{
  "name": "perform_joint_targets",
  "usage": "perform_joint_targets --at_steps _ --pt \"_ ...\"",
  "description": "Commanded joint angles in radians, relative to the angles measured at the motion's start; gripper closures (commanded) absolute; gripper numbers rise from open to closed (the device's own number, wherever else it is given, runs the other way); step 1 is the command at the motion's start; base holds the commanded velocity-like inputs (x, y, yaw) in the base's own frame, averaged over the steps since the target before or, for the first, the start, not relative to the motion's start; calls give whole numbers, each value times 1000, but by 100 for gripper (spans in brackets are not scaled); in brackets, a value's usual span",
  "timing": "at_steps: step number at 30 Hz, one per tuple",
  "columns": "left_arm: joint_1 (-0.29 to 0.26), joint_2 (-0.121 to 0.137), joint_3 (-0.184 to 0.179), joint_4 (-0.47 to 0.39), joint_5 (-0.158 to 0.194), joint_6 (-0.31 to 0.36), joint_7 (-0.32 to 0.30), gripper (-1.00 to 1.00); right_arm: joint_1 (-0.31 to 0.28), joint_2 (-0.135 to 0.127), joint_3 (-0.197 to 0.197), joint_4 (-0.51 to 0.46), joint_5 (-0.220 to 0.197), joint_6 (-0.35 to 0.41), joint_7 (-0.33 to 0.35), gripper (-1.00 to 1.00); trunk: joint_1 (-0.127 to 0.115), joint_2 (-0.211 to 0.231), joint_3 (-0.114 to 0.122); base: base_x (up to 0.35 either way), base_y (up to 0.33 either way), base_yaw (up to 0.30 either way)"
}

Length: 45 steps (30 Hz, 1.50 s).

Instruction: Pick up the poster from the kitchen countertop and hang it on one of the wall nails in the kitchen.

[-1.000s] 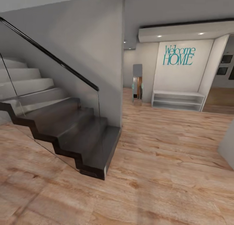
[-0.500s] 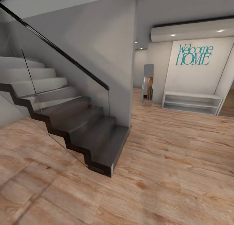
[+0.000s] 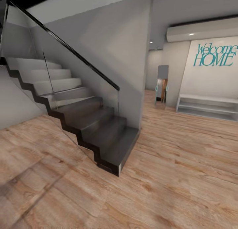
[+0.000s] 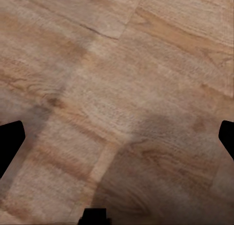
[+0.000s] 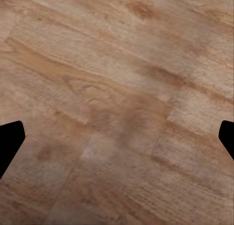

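1. Staircase [image 3: 89, 123]: dark steps with a glass side panel [image 3: 66, 100] and a black handrail [image 3: 66, 45], rising toward the head view's left. The lowest step ends in a square corner at the wood floor [image 3: 172, 176].
2. Grey wall [image 3: 115, 47]: flanks the stairs on their far side and ends in a vertical edge beside a passage leading deeper into the room.
3. Standing mirror [image 3: 161, 86]: narrow, upright, at the far end of that passage, near the white wall.
4. Teal "Welcome HOME" lettering [image 3: 215, 55]: fixed high on the white wall, above a low white shelf unit [image 3: 208, 106].
5. Open floor: broad bare planks run from the stair foot toward the head view's right and near edge; the shelf unit stands well apart from the stairs.
6. Left gripper [image 4: 117, 137]: two dark fingertips at opposite edges of the left wrist view, spread wide, nothing between them but floor planks [image 4: 117, 88] with a soft shadow.
7. Right gripper [image 5: 117, 137]: fingertips likewise spread wide, holding nothing, over floor planks [image 5: 117, 88].
8. Poster and kitchen countertop: location cannot be told from these views.
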Motion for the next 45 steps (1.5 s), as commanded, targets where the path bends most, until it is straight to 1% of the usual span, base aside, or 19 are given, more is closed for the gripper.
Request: perform_joint_targets --at_steps 1,18,24,32,41,45 --pt "0 0 1 -1 0 -1 0 -100 0 0 1 1 1 -3 0 -100 0 0 -1 -13 -13 288" --pt "0 0 1 -1 0 -2 0 -100 0 -1 1 1 1 -3 0 -100 0 0 -1 -7 -7 287" --pt "0 0 1 -1 0 -2 0 -100 0 -2 1 1 1 -2 1 -100 0 0 -1 -197 -171 101" --pt "0 0 1 -1 0 -2 0 -100 1 -2 3 1 1 -3 1 -100 0 0 -1 -253 -210 259" --pt "0 0 1 -1 0 -2 0 -100 1 -2 5 2 1 -3 1 -100 0 0 -1 -38 -30 288" --pt "0 0 1 -1 0 -2 0 -100 1 -2 5 2 1 -3 1 -100 0 0 -1 -161 23 197"
